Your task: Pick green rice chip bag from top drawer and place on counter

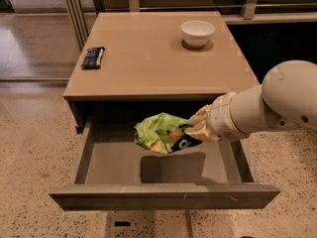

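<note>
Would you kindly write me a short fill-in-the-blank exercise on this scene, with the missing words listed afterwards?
1. The gripper is shut on the green rice chip bag over the ____ top drawer.
2. The bowl standing on the counter is ____ in colour.
3. In the camera view, the dark packet lies near the counter's ____ edge.

Missing words: open; white; left.
</note>
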Controlling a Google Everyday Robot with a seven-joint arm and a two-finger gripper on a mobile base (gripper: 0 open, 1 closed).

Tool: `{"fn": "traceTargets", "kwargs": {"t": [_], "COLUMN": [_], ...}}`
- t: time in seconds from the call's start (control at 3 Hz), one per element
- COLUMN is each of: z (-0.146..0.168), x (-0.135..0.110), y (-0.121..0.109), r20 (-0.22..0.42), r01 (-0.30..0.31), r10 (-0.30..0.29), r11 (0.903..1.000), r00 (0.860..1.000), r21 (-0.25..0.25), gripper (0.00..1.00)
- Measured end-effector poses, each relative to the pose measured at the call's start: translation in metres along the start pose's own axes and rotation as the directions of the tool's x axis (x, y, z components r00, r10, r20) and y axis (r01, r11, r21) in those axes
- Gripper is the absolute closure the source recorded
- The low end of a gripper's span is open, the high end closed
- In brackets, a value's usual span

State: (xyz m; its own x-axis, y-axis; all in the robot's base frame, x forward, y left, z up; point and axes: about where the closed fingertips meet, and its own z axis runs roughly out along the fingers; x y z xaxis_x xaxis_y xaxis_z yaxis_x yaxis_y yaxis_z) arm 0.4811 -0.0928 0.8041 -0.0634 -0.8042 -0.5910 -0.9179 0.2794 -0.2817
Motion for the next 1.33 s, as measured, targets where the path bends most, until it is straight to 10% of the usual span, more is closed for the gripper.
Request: {"fn": "traceTargets", "kwargs": {"t": [1.33], "z": [-0.062], "x": [-0.053], "y": [-0.048], "r20": [0.098], "r01": [-0.116], "r10": [0.11], "r11": [0.9921], "r00": [0.989], "r21": [0.049], "gripper": [1.0]}}
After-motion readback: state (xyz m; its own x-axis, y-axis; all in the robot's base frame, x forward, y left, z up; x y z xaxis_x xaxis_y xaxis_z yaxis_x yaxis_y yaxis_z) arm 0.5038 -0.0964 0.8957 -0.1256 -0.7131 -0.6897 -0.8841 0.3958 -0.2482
